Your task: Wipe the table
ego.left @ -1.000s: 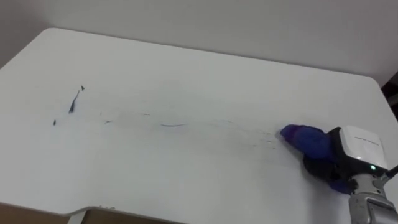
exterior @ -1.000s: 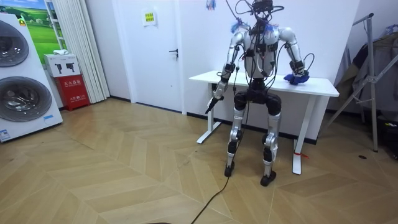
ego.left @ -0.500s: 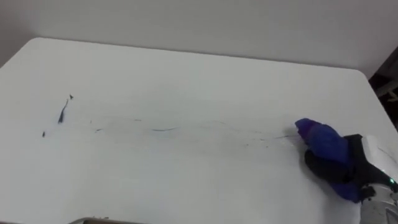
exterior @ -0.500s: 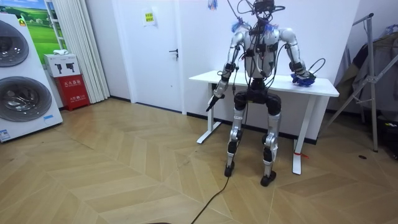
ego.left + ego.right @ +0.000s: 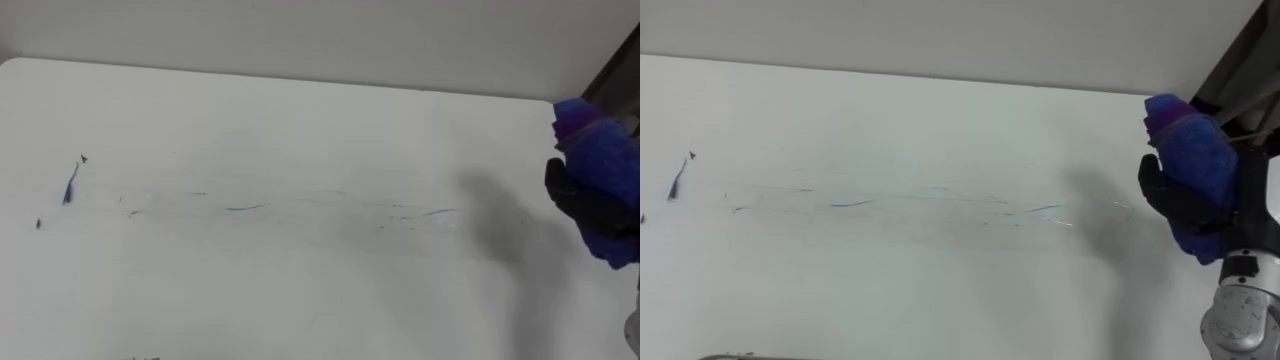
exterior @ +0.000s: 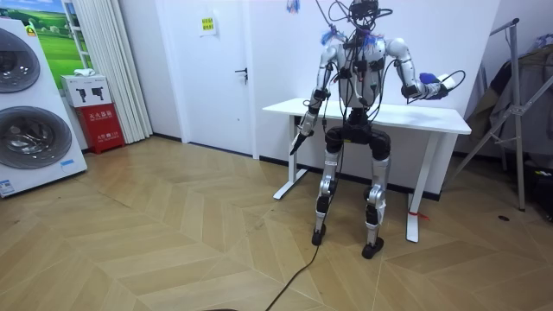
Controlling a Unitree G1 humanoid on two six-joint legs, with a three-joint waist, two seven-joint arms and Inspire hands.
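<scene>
- Right hand (image 5: 1180, 207) up in the air at the right end of the table (image 5: 300, 110), curled round a blue cloth (image 5: 1196, 150).
- Left hand (image 6: 298, 138) hanging low.
- Dark pen scribbles (image 5: 70, 187) on the table.

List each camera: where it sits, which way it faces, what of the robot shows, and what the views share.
Left eye view: on the robot's head, looking down at the white table with ink marks; the right hand grips a blue cloth at the right edge.
Right eye view: same head, slightly rightward; same hand and cloth.
Room view: in the room behind the robot, facing the table; the whole robot shows, left hand hanging.
Shared: table, right hand, cloth.
</scene>
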